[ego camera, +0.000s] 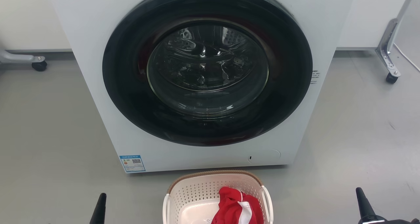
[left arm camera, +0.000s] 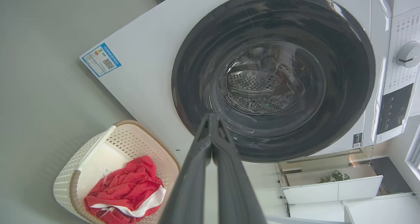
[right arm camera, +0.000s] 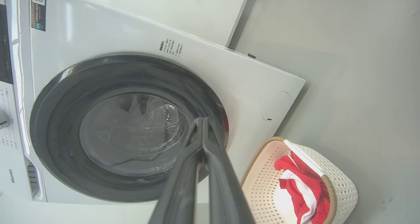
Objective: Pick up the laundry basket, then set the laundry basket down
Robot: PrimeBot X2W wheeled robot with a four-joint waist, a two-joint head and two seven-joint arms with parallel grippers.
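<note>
— Left gripper [left arm camera: 211, 125] first: how does it stand?
— Its two fingers are pressed together with the tips touching and nothing between them. Right gripper [right arm camera: 202, 127] is the same, closed and empty. In the head view they sit low at either side, well apart from each other.
— And the laundry basket [ego camera: 213, 173]?
— It stands upright on the floor [ego camera: 49, 135], between the two grippers and touched by neither. It is just in front of the washer [ego camera: 95, 69], near the lower front edge.
— Anything in it?
— A red garment [ego camera: 234, 207] with white trim, bunched toward the basket's right side.
— Further back?
— The washer's round dark door [ego camera: 131, 96] is closed, and the drum shows through the glass. A blue label [ego camera: 132, 163] sits at the washer's lower left corner. Beyond that, a wheeled metal leg [ego camera: 387, 53] stands by the wall on the right, and a caster [ego camera: 39, 65] on the left.
</note>
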